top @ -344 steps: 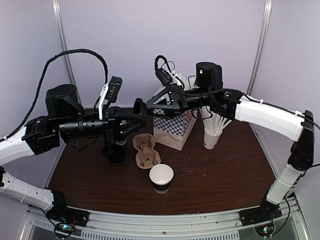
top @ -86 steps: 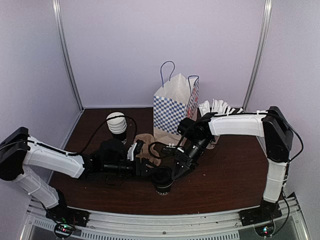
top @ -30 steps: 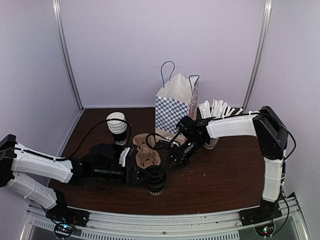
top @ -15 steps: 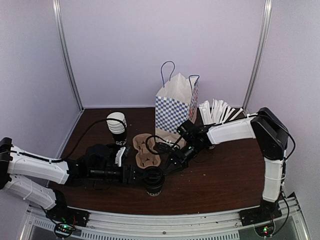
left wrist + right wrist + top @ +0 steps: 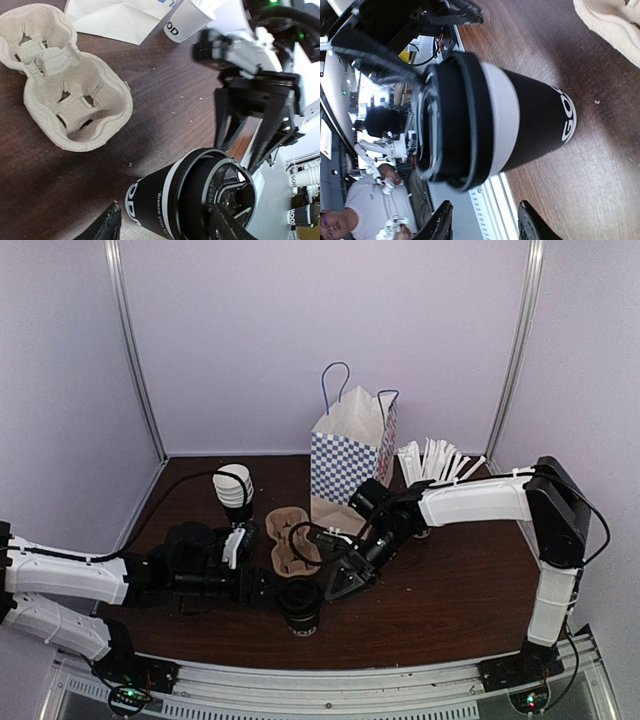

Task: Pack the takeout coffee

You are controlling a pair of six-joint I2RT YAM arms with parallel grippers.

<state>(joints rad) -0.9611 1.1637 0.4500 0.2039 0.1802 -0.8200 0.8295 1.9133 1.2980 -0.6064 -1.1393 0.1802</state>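
Note:
The takeout coffee [image 5: 300, 608] is a short black cup with pale print and a black lid. It stands upright on the table near the front edge, also in the left wrist view [image 5: 170, 200] and the right wrist view [image 5: 510, 115]. My left gripper [image 5: 275, 592] reaches in from the left. Its fingers [image 5: 111, 224] sit on both sides of the cup's upper body, shut on it. My right gripper [image 5: 345, 580] hangs just right of the cup, open and empty, clear of the lid. It shows head-on in the left wrist view [image 5: 250, 132].
A pulp cup carrier [image 5: 292, 540] lies just behind the cup, in front of the blue-checkered paper bag [image 5: 350, 465]. A stack of lidless black cups [image 5: 235, 490] stands at the back left. A white cup with white sticks [image 5: 430, 465] stands right of the bag.
My right gripper has partly closed and drawn back to the right, off the lid. The left arm has pulled slightly left, and the cup has moved with it.

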